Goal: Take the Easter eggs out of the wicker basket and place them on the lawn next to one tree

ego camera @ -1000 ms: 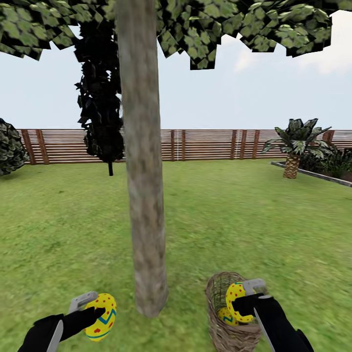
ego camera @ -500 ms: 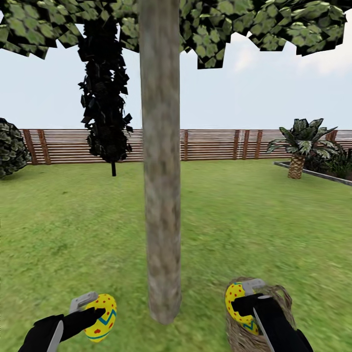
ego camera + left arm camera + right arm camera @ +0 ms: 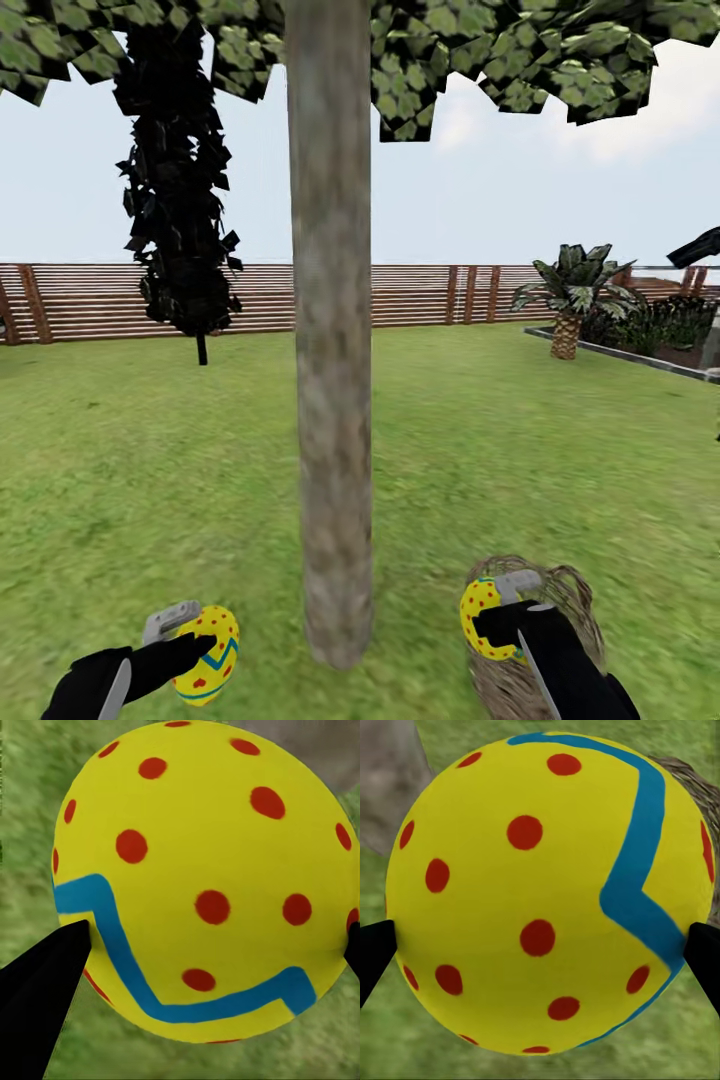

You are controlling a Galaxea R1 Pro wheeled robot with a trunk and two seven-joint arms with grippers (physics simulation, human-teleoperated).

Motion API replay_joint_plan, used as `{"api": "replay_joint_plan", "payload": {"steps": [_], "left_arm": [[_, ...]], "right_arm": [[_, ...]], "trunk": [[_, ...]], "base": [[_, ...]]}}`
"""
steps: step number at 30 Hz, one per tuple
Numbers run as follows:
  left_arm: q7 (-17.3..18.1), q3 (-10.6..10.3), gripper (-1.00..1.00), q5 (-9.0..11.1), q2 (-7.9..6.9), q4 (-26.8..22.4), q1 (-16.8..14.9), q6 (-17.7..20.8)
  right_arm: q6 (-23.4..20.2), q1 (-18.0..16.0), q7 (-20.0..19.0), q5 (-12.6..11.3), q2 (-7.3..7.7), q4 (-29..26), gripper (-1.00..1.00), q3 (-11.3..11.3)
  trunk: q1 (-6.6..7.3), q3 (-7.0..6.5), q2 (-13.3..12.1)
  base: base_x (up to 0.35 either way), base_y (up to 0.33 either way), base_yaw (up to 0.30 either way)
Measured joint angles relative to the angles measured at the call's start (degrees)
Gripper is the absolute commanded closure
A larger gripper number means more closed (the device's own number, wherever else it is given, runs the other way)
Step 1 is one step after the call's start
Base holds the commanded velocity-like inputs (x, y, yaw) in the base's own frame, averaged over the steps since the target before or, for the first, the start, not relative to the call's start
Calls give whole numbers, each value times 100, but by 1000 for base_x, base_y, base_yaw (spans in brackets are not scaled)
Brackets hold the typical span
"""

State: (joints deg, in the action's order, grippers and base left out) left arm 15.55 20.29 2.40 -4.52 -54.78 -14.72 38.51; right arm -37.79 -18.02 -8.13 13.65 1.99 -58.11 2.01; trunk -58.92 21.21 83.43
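The tree rises just ahead, its mottled grey-tan trunk meeting the lawn between my arms. Left of the trunk base, my left gripper is shut on a yellow Easter egg with red dots and a blue zigzag; that egg sits between the black fingers in the left wrist view. On the other side of the trunk, my right gripper is shut on a second egg, also seen as a dotted egg. The wicker basket stands on the grass behind my right gripper. Its inside is hidden.
A narrow black-leaved tree stands at the back left. A brown slat fence closes the far side of the lawn. A small palm and a raised planting bed lie at the right. Open grass surrounds the trunk.
The whole view has swung right, so the fence, dark tree and palm shifted left. Both grippers keep their eggs. The basket now shows behind the right gripper, its inside no longer visible.
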Motion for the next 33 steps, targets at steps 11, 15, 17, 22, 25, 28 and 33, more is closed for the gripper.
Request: {"api": "replay_joint_plan", "payload": {"steps": [11,15,17,22,25,28,33], "left_arm": [[5,8,100,2,-47,32,-2,-1],[-9,-1,100,1,-32,42,-2,-10],[-14,-6,100,1,-30,43,-2,-11],[-18,-1,100,4,-28,43,0,-15],[-13,6,100,5,-29,43,0,-14],[-23,7,100,2,-31,46,0,-13],[-29,-35,100,-7,-24,50,0,-13]], "right_arm": [[-1,-3,0,0,-10,0,100,-7],[-2,-2,0,0,-11,-1,100,-8],[-2,1,0,0,-11,-1,100,-11],[-3,-1,6,-4,-20,147,100,-11],[-3,-2,9,-9,-29,299,100,-9],[-16,-4,3,-12,-26,412,100,-6],[-12,-2,0,-10,-44,540,100,-18]], "trunk": [[0,0,0],[1,0,0],[1,0,0],[-1,0,0],[-2,0,0],[-2,0,0],[-111,89,199]], "base": [[178,303,-74],[257,254,-298],[263,227,-293],[134,75,-68],[3,2,-1],[0,0,0],[0,0,0]]}}
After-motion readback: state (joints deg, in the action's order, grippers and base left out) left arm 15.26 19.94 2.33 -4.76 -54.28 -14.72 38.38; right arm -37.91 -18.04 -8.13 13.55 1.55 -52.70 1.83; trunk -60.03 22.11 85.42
